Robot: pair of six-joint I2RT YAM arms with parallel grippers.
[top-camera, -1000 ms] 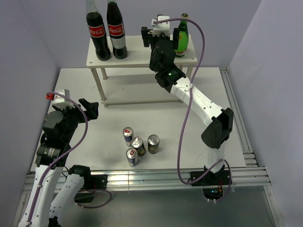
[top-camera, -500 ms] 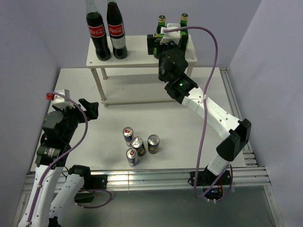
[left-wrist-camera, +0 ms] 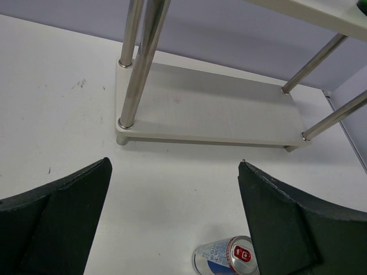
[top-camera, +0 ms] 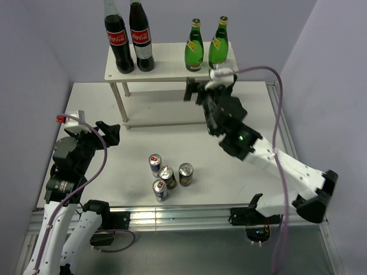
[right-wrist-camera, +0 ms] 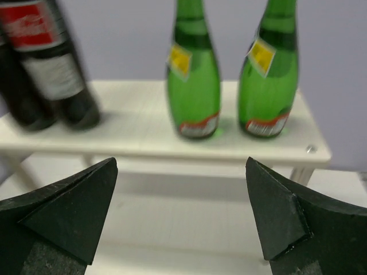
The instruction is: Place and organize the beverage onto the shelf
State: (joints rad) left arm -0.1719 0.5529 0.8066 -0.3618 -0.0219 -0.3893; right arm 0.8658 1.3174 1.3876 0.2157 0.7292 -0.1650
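The two green bottles [top-camera: 194, 47] [top-camera: 218, 44] stand upright side by side at the right end of the top board of the shelf [top-camera: 166, 64], near each other but apart. The other four drinks stand in a tight cluster on the bench [top-camera: 114, 103], nearer to me than the shelf. The two blue-and-silver cans [top-camera: 155, 164] [top-camera: 160, 189] are on the cluster's left and the two gold-topped cans [top-camera: 167, 176] [top-camera: 185, 174] on its right. My right end effector [right-wrist-camera: 181, 165] hangs in front of the shelf's right end, just short of the green bottles, its jaws spread wide and gripping nothing. My left end effector [top-camera: 112, 133] hovers over the bench on the left, pointing toward the shelf's lower board, also spread wide with nothing in it. One blue-and-silver can shows just by its right finger. Two taller cola bottles [top-camera: 118, 43] [top-camera: 141, 39] stand together at the left end of the top board.
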